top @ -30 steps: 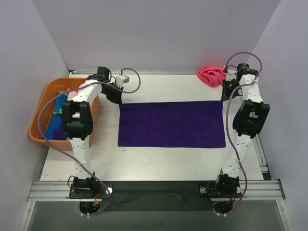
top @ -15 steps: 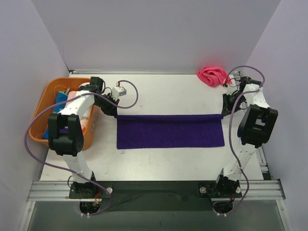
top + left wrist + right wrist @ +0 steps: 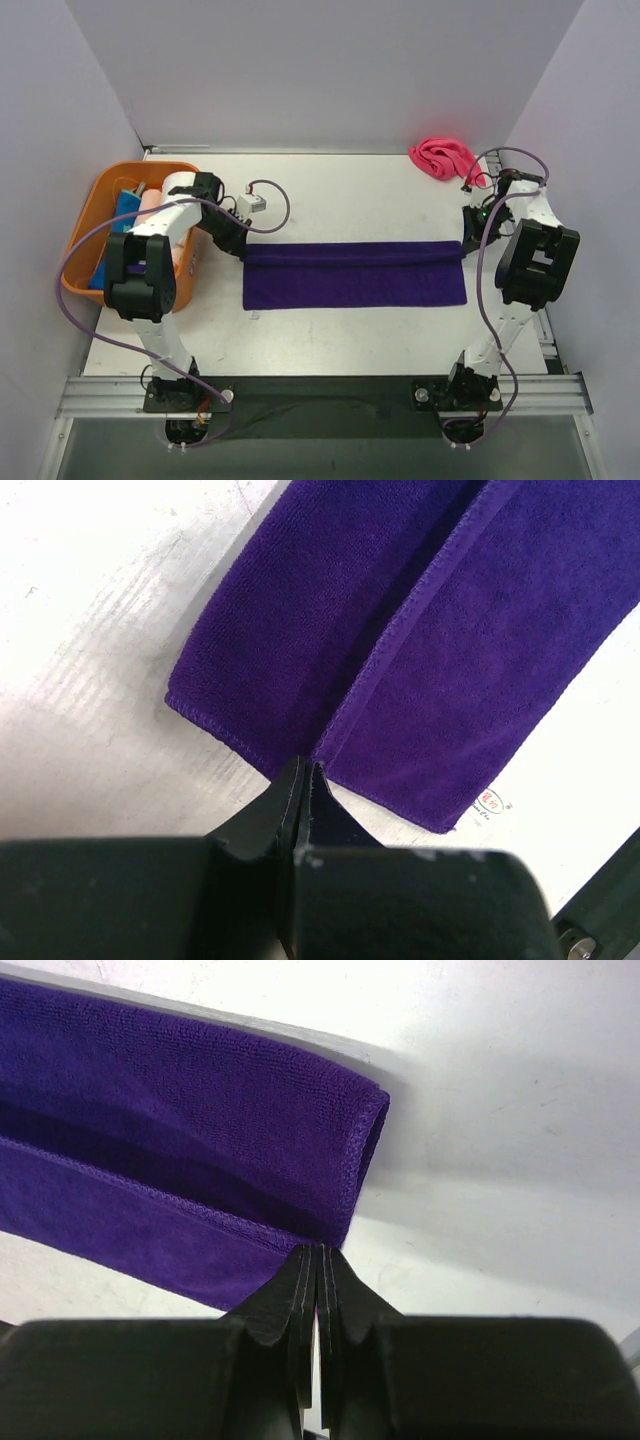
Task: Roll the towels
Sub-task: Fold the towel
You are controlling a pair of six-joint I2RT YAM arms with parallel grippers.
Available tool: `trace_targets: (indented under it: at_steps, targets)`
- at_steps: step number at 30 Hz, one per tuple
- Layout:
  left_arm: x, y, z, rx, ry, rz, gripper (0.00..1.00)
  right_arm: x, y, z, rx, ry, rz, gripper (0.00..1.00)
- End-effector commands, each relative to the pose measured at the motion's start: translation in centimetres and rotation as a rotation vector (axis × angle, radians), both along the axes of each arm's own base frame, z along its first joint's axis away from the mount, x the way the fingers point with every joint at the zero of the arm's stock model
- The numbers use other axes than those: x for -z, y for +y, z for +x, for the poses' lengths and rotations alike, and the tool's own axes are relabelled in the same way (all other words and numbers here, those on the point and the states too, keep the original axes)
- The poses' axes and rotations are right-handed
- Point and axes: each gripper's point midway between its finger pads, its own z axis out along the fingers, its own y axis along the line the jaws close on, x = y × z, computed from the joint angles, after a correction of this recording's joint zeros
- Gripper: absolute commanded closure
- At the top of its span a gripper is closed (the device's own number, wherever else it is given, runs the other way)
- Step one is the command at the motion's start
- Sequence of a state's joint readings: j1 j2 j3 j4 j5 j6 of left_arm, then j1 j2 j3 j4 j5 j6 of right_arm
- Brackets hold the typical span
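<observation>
My left gripper (image 3: 240, 250) is pressed shut on the purple towel (image 3: 355, 280) at its 10 o'clock corner. In the left wrist view the fingertips (image 3: 303, 780) meet right where the stitched hem runs in. The pinched bit of cloth is hidden between them. My right gripper (image 3: 466, 245) is likewise closed on the towel's 2 o'clock corner. From that wrist the tips (image 3: 318, 1260) meet on the hem just below the rounded fold, and a narrow gap shows between the fingers.

The towel lies in the middle of the table (image 3: 340, 340) as a long band. Its far edge is turned over toward me, so a narrower upper layer lies on the wider lower one. How far the fold tucks under I cannot see. A small label (image 3: 492, 802) peeks out at the near left corner, its print too small to read.

At 1 o'clock, near the back wall, a pink towel (image 3: 440, 157) sits bunched in a heap. At 9 to 10 o'clock stands the basket (image 3: 130, 168), partly covered by my left arm. Inside I make out a blue towel (image 3: 125, 203) and a pale roll (image 3: 175, 183), and the rest is blocked.
</observation>
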State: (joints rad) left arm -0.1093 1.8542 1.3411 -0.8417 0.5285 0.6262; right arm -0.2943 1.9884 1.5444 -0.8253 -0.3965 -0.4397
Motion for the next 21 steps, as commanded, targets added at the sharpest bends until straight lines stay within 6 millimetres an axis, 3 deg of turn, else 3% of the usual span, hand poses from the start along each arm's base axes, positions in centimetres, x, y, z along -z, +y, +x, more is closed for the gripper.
trace_targets:
  at_steps: [1, 5, 10, 16, 21]
  targets:
    - [-1.9, -0.5, 0.4, -0.007, -0.036, -0.025, 1.0, -1.1, -0.2, -1.6, -0.022, 0.039, -0.025, 1.0]
    - [-3.2, -0.3, -0.7, 0.005, -0.047, -0.017, 1.0, -3.2, -0.5, -2.3, -0.032, 0.011, -0.051, 1.0]
    - [-3.9, 0.2, -2.9, 0.017, -0.024, -0.002, 1.0, -3.7, -1.0, -4.1, -0.06, 0.032, -0.084, 1.0]
    - [-1.1, 0.7, -5.5, -0.006, 0.084, 0.024, 1.0, -1.4, -1.0, -6.4, -0.065, 0.115, -0.085, 1.0]
    - [1.3, 0.2, -5.8, -0.045, 0.163, 0.033, 1.0, 1.2, -1.1, -6.8, -0.061, 0.175, -0.094, 1.0]
